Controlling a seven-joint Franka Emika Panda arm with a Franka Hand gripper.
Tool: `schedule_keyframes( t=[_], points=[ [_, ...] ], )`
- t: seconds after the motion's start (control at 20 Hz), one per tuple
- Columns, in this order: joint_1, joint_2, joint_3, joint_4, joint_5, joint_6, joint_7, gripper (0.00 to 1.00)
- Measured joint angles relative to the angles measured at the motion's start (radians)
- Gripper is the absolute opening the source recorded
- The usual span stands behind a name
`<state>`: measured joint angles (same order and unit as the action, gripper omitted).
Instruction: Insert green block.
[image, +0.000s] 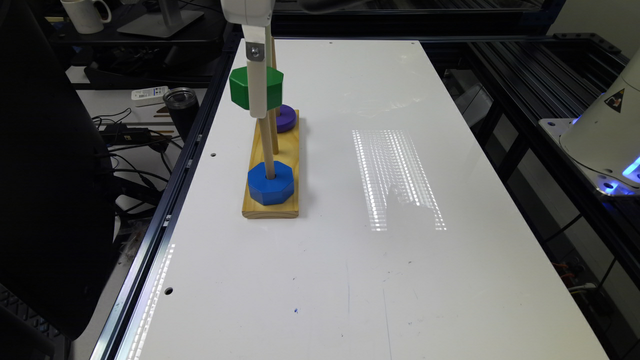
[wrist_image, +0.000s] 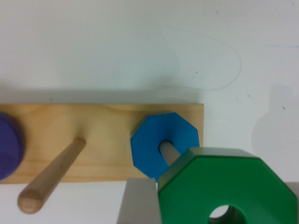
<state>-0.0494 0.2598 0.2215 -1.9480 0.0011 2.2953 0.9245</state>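
The green block (image: 256, 88) is up in the air, well clear of the wooden base (image: 272, 207), and the gripper (image: 258, 102) has it pinched by its sides, one grey finger (wrist_image: 138, 203) pressed flat against the block's edge in the wrist view. Down on the white table (image: 400, 280) the base carries three pegs in a row: the blue block (image: 270, 182) sits seated at the bottom of one, the purple disc (image: 286, 118) sits at the other end, and the middle peg (wrist_image: 51, 177) stands bare. In the wrist view that bare peg lies between the purple and the blue, and the green block's round hole (wrist_image: 224, 213) sits past the blue one, so it looks off to the side of the free peg rather than over it. The job now, as I read it, is alignment before any descent: slide along the line of the base until the hole sits over the peg top, keeping the block level so the bore doesn't catch. Whether the block is high enough to clear that peg tip I can't tell, so checking height first seems wise. Then a slow, straight drop, with the grip kept firm until the peg is well inside the hole. A tilted or rushed entry could jam the block or nudge the whole base.
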Motion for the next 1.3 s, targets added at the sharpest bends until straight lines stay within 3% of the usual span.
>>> schedule_keyframes(
  t=[0.3,0.4,0.65,1.3],
  points=[
    [-0.003,0.014,-0.01,-0.01,-0.0026,0.024,-0.004,0.0],
    [-0.003,0.019,-0.01,-0.007,-0.0034,0.032,-0.004,0.0],
    [-0.003,0.048,-0.01,0.034,-0.0074,0.032,-0.004,0.0],
    [-0.001,0.05,-0.009,0.037,-0.0077,0.032,-0.003,0.0]
  ],
)
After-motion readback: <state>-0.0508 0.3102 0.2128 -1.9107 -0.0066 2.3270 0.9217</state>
